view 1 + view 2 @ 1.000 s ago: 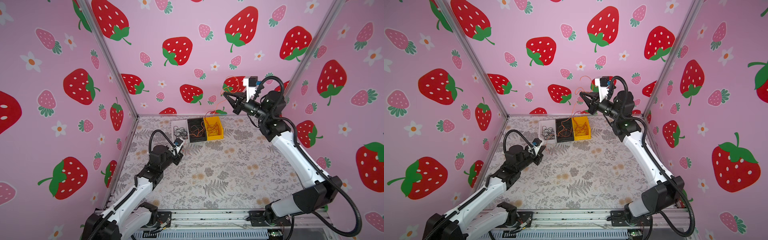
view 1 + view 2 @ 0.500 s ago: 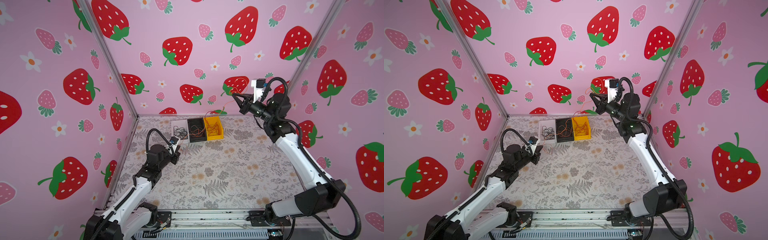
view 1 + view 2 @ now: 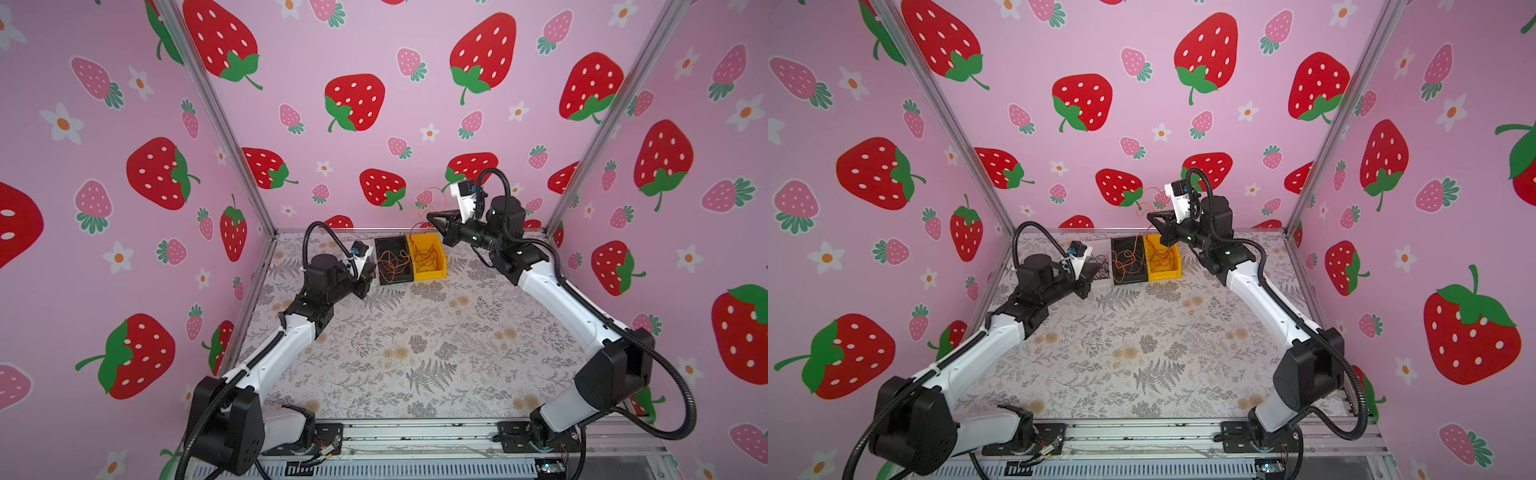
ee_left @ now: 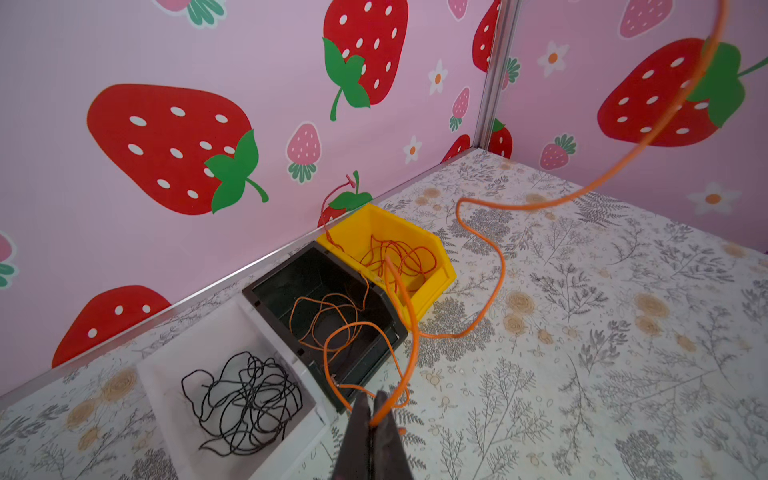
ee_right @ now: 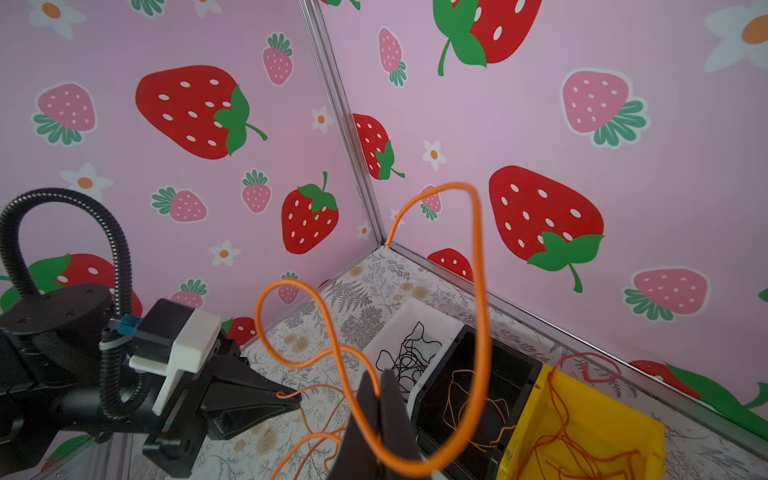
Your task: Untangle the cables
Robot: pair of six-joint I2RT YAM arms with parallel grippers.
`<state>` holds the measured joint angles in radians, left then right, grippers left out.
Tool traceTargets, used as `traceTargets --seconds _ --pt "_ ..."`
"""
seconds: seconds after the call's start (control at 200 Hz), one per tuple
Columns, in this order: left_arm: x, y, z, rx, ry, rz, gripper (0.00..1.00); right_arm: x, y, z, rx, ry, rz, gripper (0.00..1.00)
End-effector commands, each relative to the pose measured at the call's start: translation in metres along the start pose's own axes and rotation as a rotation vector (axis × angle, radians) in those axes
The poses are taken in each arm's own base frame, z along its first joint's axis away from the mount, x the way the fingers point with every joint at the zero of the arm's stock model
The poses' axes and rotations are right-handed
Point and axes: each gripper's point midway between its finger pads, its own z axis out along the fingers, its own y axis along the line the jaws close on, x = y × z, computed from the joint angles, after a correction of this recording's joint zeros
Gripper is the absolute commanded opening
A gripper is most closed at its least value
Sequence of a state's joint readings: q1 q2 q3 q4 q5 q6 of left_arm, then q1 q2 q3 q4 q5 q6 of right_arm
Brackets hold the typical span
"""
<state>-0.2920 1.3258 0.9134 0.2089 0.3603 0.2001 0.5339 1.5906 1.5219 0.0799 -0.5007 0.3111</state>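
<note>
Right tool (image 3: 429, 215) dipped toward yellow bin (image 3: 439, 272), orange cable (image 4: 503, 269) joining left tool (image 4: 371, 410).

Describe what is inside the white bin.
Inside the white bin lies a loose tangle of black cables; nothing else shows there. The bin floor directly beneath the tangle is partly covered, so it cannot be checked.

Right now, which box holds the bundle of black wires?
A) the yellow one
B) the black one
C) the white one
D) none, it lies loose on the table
C: in the left wrist view the black cables lie coiled inside the white bin, while the black bin holds orange cables and the yellow bin holds red cables.
</note>
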Motion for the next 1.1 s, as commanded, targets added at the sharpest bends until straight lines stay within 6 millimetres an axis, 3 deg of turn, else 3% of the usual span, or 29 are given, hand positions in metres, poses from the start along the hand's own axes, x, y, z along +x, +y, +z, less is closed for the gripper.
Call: traceTargets --seconds 0.0,0.19,0.42,0.515,0.69,0.74,0.88,1.095 --pt "-0.023 0.006 0.024 0.023 -0.04 0.004 0.0 -0.001 -0.011 0.001 0.051 -0.012 -0.024 0.0" --pt "-0.005 0.036 0.082 -0.042 0.019 -0.027 0.0 0.021 -0.023 0.003 0.089 0.027 -0.02 0.0" --pt "0.014 0.062 0.136 -0.121 0.122 -0.027 0.0 0.048 -0.033 0.007 0.091 0.088 -0.006 0.0" --pt "0.03 0.066 0.149 -0.182 0.166 -0.035 0.0 0.056 -0.041 0.011 0.099 0.105 0.011 0.0" --pt "0.05 0.055 0.169 -0.216 0.225 -0.001 0.0 0.065 -0.052 0.022 0.11 0.114 0.035 0.0" --pt "0.051 0.057 0.168 -0.246 0.221 -0.013 0.05 0.066 -0.054 0.026 0.109 0.118 0.038 0.0" --pt "0.048 0.063 0.158 -0.295 0.205 -0.034 0.41 0.071 -0.058 0.034 0.103 0.134 0.048 0.0" --pt "0.037 0.068 0.132 -0.34 0.174 -0.048 0.64 0.078 -0.067 0.049 0.101 0.148 0.07 0.0"
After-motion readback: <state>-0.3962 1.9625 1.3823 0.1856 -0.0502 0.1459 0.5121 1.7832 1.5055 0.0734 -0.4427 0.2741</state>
